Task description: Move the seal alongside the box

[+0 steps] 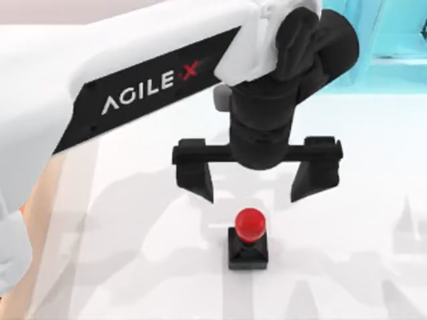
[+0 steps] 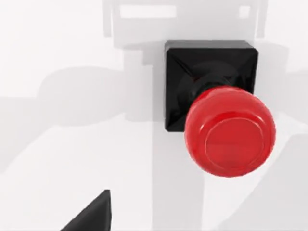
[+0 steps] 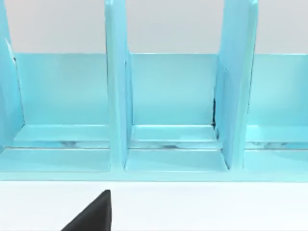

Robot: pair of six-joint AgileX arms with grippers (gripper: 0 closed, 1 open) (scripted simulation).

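Observation:
The seal (image 1: 248,235) stands upright on the white table, a black square base under a glossy red knob. My left gripper (image 1: 253,185) hangs open just behind and above it, one finger to each side, nothing between them. In the left wrist view the seal (image 2: 219,113) is close below, with one black fingertip (image 2: 94,216) at the frame's edge, apart from it. The box is at the back right; a tan-orange strip (image 1: 37,213) shows at the table's left edge.
The light blue box stands at the back right. The right wrist view faces its compartments (image 3: 171,96), with one black fingertip (image 3: 94,216) of my parked right gripper in the corner.

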